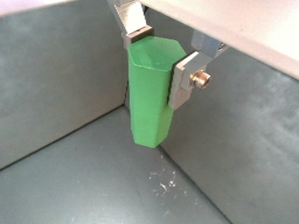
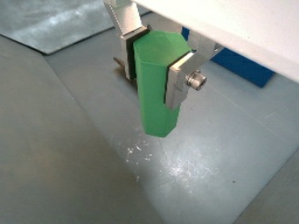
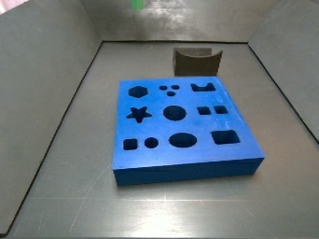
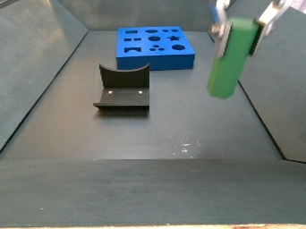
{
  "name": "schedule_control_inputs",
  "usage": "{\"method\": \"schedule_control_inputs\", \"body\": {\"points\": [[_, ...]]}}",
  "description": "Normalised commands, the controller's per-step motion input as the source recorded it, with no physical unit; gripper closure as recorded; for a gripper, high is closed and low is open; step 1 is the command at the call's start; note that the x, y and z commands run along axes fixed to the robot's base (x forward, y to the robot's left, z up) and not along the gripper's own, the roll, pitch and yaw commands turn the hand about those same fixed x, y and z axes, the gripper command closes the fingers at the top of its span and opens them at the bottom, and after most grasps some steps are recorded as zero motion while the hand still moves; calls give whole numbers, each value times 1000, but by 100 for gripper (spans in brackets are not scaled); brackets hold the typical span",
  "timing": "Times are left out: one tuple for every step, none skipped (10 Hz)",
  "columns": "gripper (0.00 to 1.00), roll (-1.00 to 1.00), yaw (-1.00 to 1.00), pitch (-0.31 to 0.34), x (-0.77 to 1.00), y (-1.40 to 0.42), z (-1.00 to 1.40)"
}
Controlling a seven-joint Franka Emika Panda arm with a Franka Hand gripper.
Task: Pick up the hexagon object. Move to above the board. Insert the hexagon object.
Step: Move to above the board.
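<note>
A grey counter (image 4: pixel 143 152) with grey walls around it, scuffed with small white scratches near the front. Above it hangs the robot's hand (image 4: pixel 245 20), its two flat silver fingers (image 1: pixel 187 80) clamped on the upper part of the hexagon object (image 4: pixel 231 58), a plain light green rod held upright and clear of the surface. Both wrist views show the rod (image 2: pixel 158 83) gripped between the plates, its lower end free in the air. Further back in a side view stands the fixture (image 4: pixel 123 89), a dark L-shaped bracket. Beyond it lies the board (image 3: pixel 187 131), a thick blue block with dark star, circle, square, hexagon and oval holes, flat on the counter, well apart from the rod
</note>
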Motion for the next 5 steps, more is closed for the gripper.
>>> {"method": "schedule_control_inputs", "body": {"points": [[100,44,15,94,-7,68,896],[100,49,16,89,-7,42,699],[100,50,18,84,-7,26,547],[100,48,22,84,-7,18,448],[100,49,24,89,1,3,196]]}}
